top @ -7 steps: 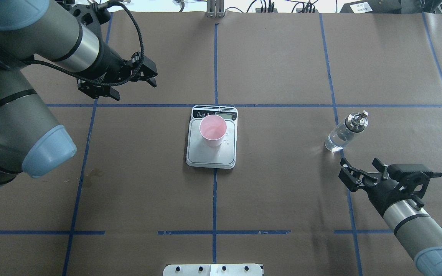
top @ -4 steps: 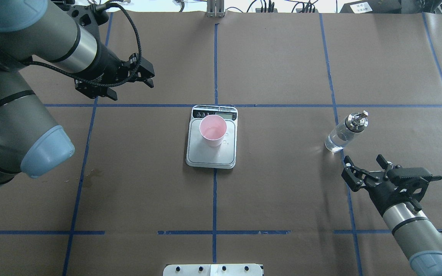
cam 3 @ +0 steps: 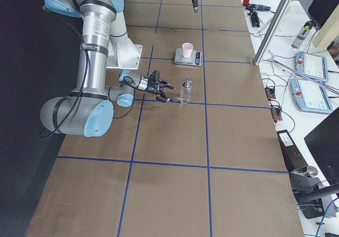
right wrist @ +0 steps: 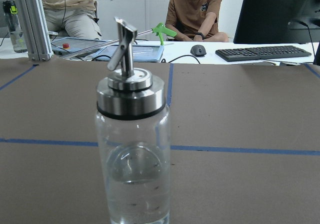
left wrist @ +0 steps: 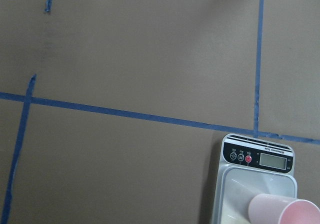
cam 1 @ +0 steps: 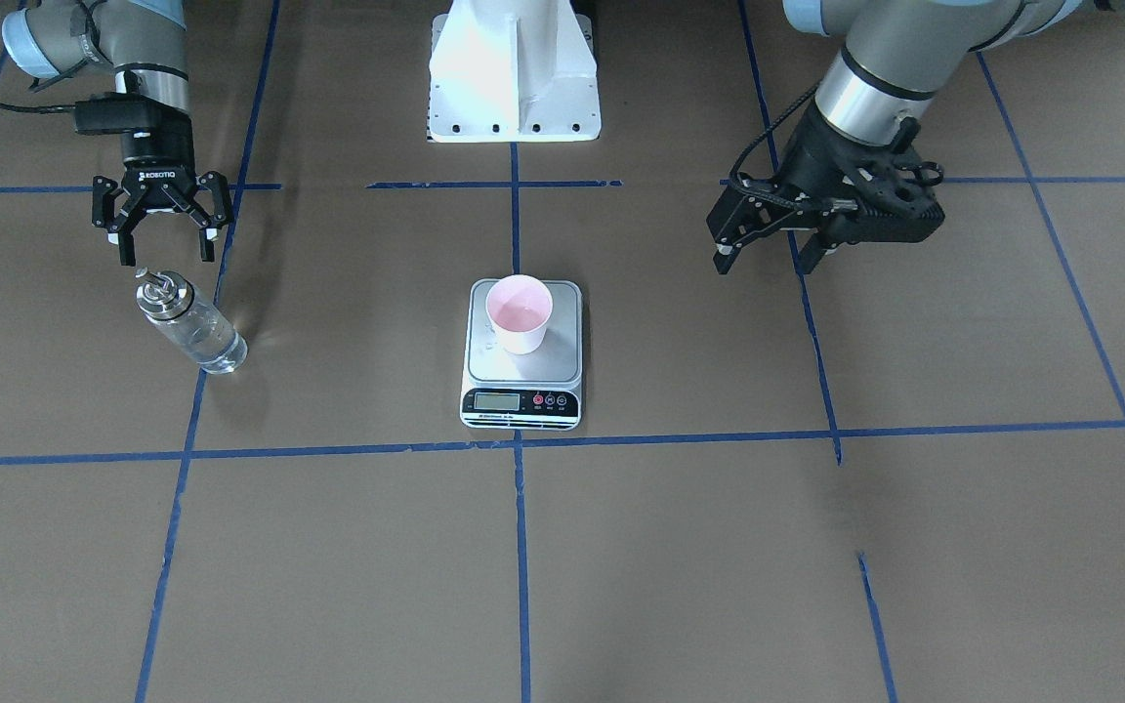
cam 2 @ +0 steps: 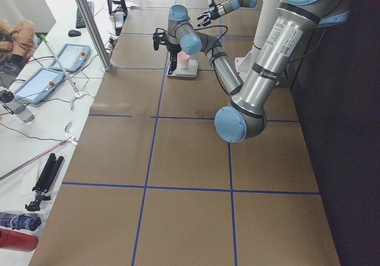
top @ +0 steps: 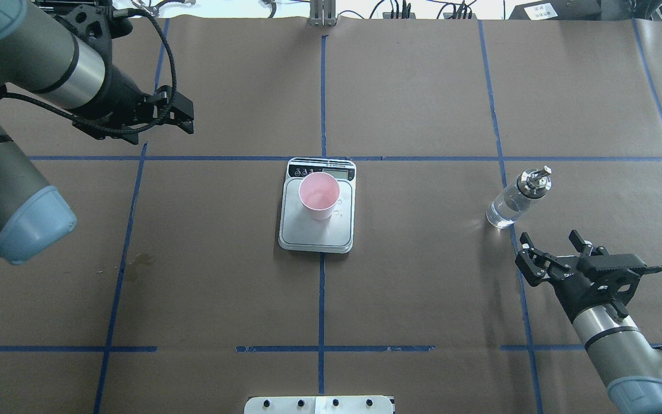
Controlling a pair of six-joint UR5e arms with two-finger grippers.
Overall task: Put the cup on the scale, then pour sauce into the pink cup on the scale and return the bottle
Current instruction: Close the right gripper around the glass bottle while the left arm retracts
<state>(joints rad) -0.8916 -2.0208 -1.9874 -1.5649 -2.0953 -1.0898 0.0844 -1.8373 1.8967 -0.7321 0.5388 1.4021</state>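
Two arms hang over one brown desk (top: 423,86), and only the right one is placed to deal with the bottle. My left fingers (top: 179,115) hover on the far left, well apart from everything; they look parted and hold nothing. The scale (top: 316,236) lies flat at the middle of the desk, its display strip on the side away from me. My right fingers (top: 531,257) are spread wide and empty, low over the desk on my right.

The bottle (top: 509,204) stands upright on the desk just beyond those right fingers, well apart from the scale. Its long axis is vertical. In the right wrist view it stands left of centre, so it lies ahead and a little to the left of the gap between the fingers.

The cup (top: 319,195) sits upright on the scale's platform, mouth up, towards the display end. I cannot tell whether any sauce (right wrist: 132,194) is in it; I see the sauce only low in the bottle. The silver cap (right wrist: 131,96) and slanted spout (right wrist: 122,39) top the glass.

I judge that a short, level reach forward and a little left would bring the fingers around the glass below the cap.
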